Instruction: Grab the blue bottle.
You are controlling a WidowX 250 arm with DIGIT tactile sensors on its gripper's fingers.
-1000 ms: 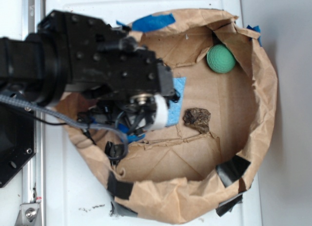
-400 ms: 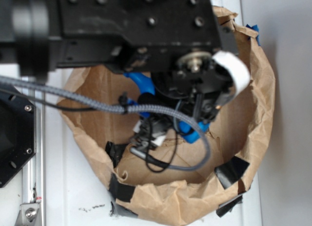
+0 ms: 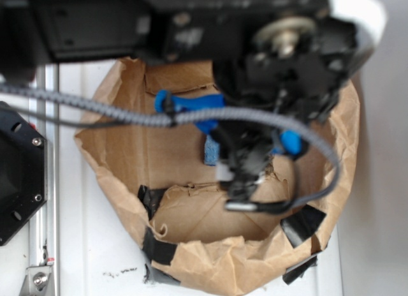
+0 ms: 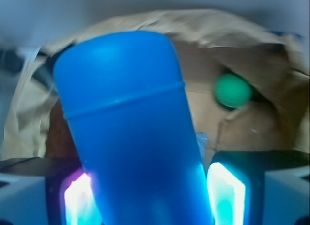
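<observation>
I am holding the blue bottle [image 4: 133, 133] between the two sides of my gripper [image 4: 145, 200]. In the wrist view my jaws are pressing in on the lower part of its round body from left and right, their inner faces glowing pale where they meet it. The bottle is filling the middle of that view and leaning slightly to the left as it runs away from me.

Beyond the bottle, farther from my gripper, the crumpled brown paper bag [image 4: 160, 21] is curving around as a rim, and a green ball [image 4: 233, 90] is lying on its floor, up and to the right of the bottle and well apart from it.

In the outside view my gripper [image 3: 245, 152] is hanging above the open bag [image 3: 242, 261], dark and blurred, with a grey cable looped across in front of it. The bottle [image 3: 191, 106] is sticking out sideways from my gripper toward the left. A pale blue sponge [image 3: 211, 149] is showing just beside and under my gripper, on the bag floor.

A second ago my arm was low over the left of the bag, the ball and a dark scrap in plain sight. Since then I have been rising toward the camera and shifting right, with the bottle coming along in my jaws. I judge that the grab has succeeded and the bottle is lifting clear of the bag floor, though the blur keeps me from seeing the gap beneath it.
</observation>
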